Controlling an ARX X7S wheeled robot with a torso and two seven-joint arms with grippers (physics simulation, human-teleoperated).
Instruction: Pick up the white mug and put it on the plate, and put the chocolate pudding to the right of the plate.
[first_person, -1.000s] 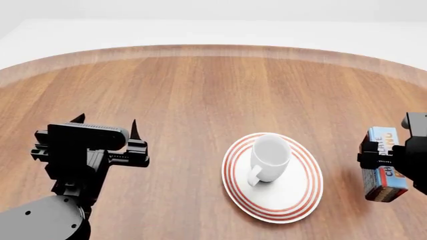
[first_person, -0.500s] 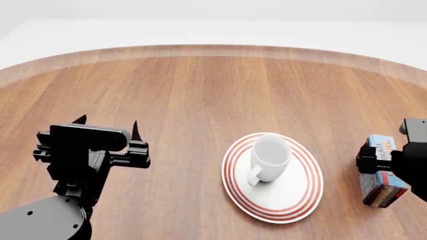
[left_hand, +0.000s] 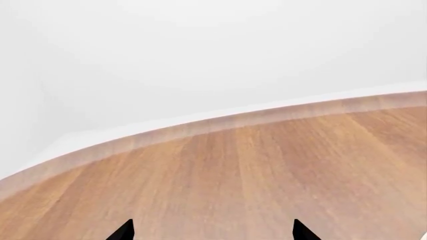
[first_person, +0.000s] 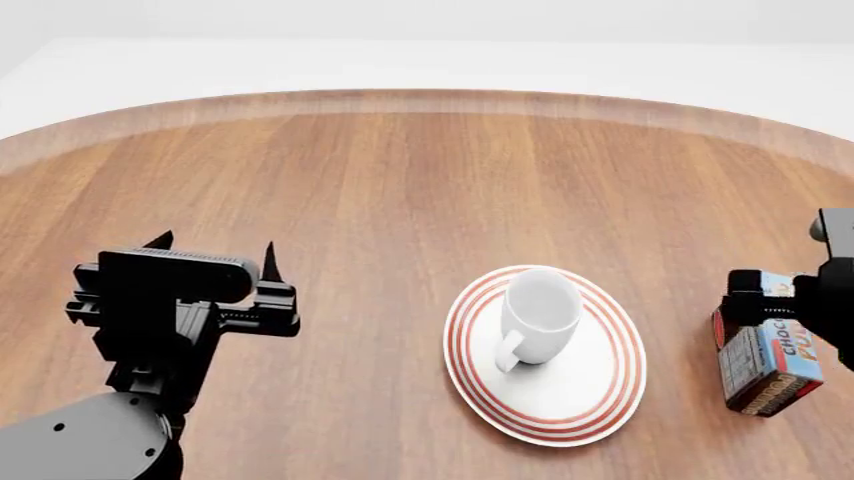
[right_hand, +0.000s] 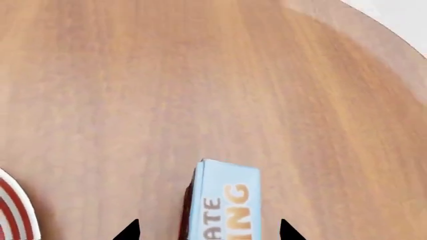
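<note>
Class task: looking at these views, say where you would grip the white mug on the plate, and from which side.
Grip the white mug across its rim from above: it stands upright on the plate with the opening exposed. Its handle points toward the robot, so close the gripper clear of it.

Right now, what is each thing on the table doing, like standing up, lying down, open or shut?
Glossy white ceramic mug: upright on the plate, looks empty.
Round white plate with red rings: flat on the table, holding the mug.
Light blue chocolate pudding carton: right of the plate, between the right pincer's fingers.
Left pincer: open, empty.
Right pincer: fingers either side of the carton; grip unclear.
</note>
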